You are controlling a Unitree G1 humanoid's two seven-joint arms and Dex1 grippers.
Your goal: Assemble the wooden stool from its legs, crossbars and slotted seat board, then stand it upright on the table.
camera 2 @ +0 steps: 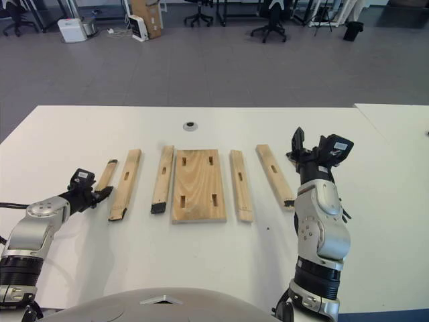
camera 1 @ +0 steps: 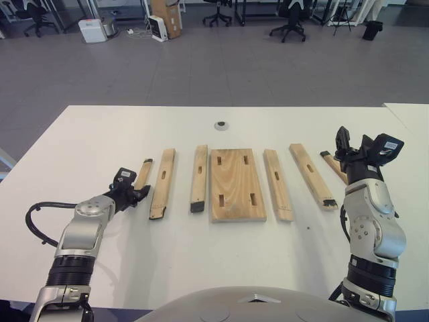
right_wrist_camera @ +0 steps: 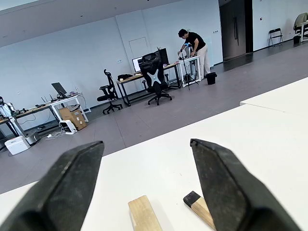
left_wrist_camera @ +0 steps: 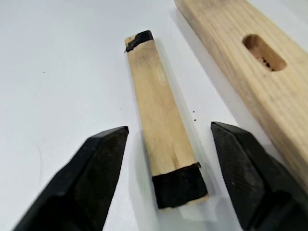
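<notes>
The left jaws stood spread low over the white worktop (camera 1: 94, 134), with one black-tipped end of a short crossbar (left_wrist_camera: 161, 144) lying flat between them and apart from both. A slotted leg (left_wrist_camera: 260, 67) lay just beside that crossbar, on the side toward the right jaws. The seat board (camera 1: 237, 185) lay flat between the two sets of jaws, among four legs (camera 1: 277, 183). The right jaws, also spread and empty, hung raised above another crossbar (camera 1: 333, 166) at the row's end
</notes>
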